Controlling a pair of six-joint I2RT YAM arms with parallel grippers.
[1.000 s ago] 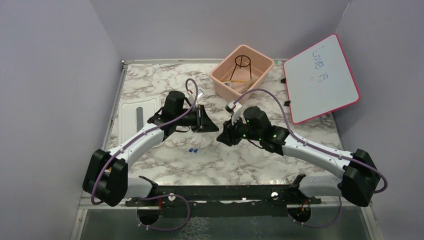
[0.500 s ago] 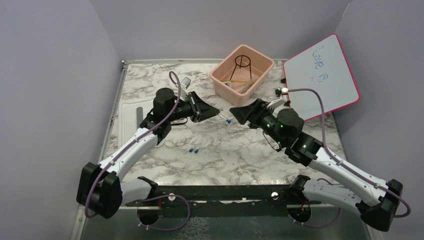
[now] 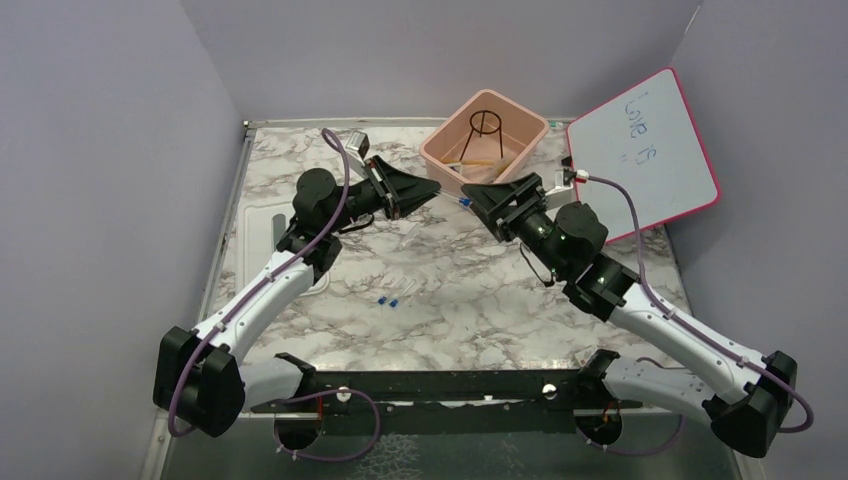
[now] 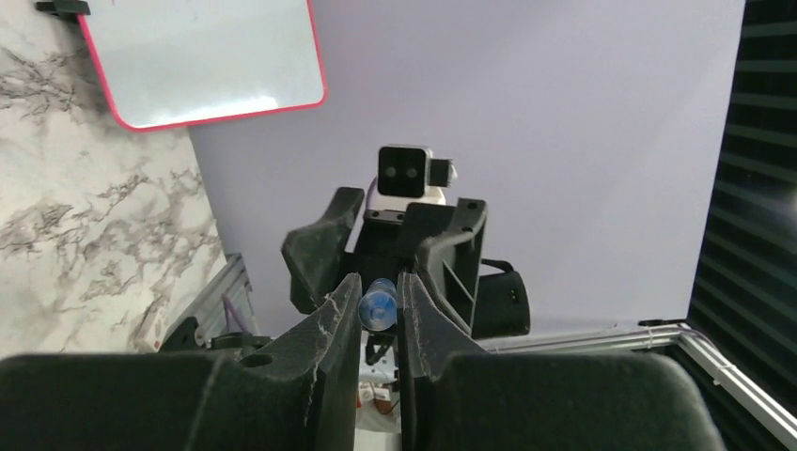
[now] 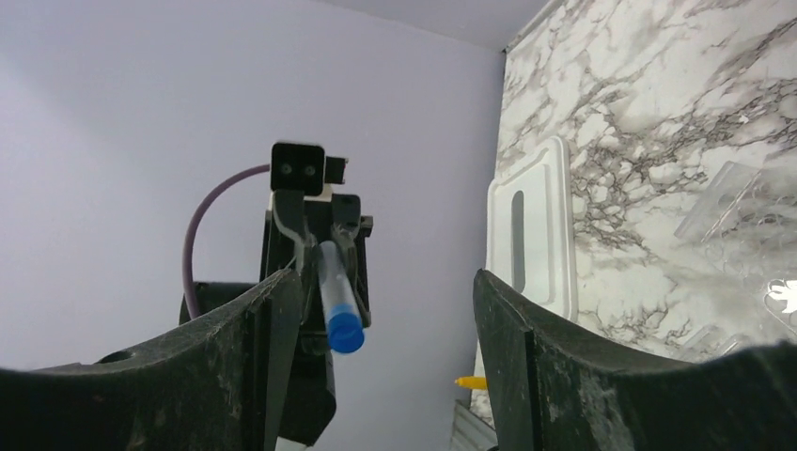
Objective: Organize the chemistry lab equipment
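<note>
Marble top (image 3: 480,320): grey-veined; both arms reach over its far half, tips facing each other just short of the bin.
Left gripper (image 3: 432,189): clamped on a vial (image 4: 379,306), held in the air above the top, between the two grippers.
Right gripper (image 3: 490,197): jaws wide apart, nothing in them; the vial's tip sits just before its mouth.
Overhead view only: bin, whiteboard, lid, loose pieces and both arms in one layout; the vial is a mere blue speck.
Left wrist view only: vial end-on, pinched between the two pads, with the right gripper facing it from behind.
Right wrist view only: vial lengthwise, clear body, blue cap at the free end.
Bin (image 3: 450,121): pink, at the far edge; holds an upright black wire tripod (image 3: 485,122) and tan pieces (image 3: 470,160) on its floor.
Lid (image 3: 258,225): white, flat on the top at left, apart from the bin, partly under the left arm.
Blue-tipped pieces (image 3: 388,301): two, mid-top, well apart from the bin.
Whiteboard (image 3: 645,150): pink-framed, far right, beside the bin; handwriting sideways, partly legible.
Hard to make out: whether the tan pieces are rods or tubing; clear bits beside the blue-tipped pieces.
</note>
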